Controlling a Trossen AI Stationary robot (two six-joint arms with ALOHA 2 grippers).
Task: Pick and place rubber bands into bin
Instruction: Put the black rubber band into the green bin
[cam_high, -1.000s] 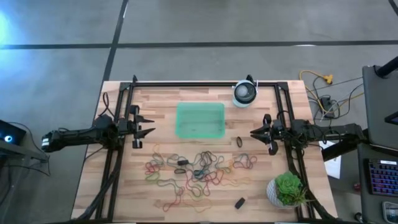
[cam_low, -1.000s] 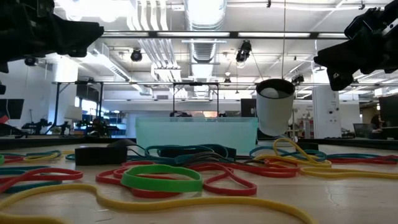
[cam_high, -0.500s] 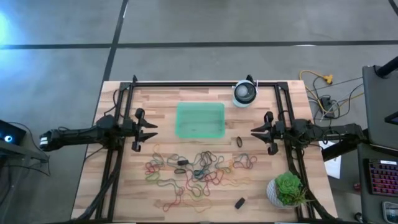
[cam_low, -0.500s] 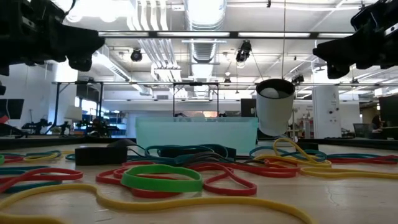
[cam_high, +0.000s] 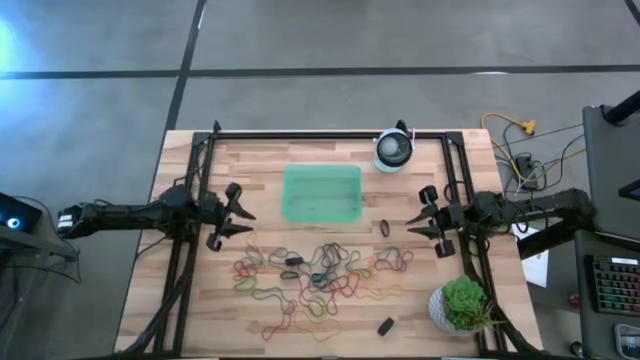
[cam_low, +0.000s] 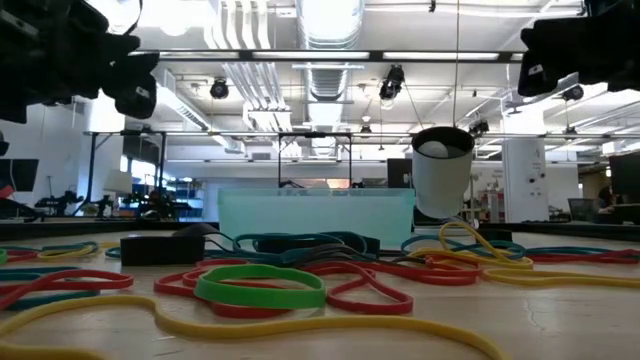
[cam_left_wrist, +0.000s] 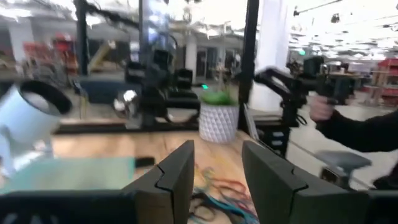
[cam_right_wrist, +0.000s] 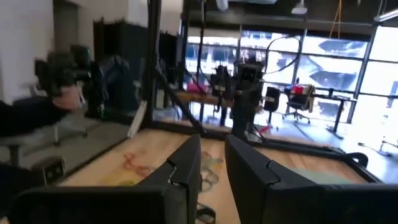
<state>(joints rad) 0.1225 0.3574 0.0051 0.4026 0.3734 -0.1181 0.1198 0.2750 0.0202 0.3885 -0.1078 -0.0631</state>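
From above, the left gripper (cam_high: 237, 214) is seen left of the bin (cam_high: 321, 193), fingers parted and empty. The rubber bands (cam_high: 320, 273) are strewn on the table (cam_high: 260, 160) in front of the bin. The right gripper (cam_high: 422, 215), narrowly parted, carries nothing. Only the wrist views reveal a person's hand (cam_left_wrist: 320, 107).

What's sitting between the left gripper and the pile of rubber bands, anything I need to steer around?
Nothing visible. The left gripper, jaws open and empty, hangs over bare wood beside the bin, and the nearest rubber bands lie on open table just past it. The bin sits off to the side of that path, not across it.
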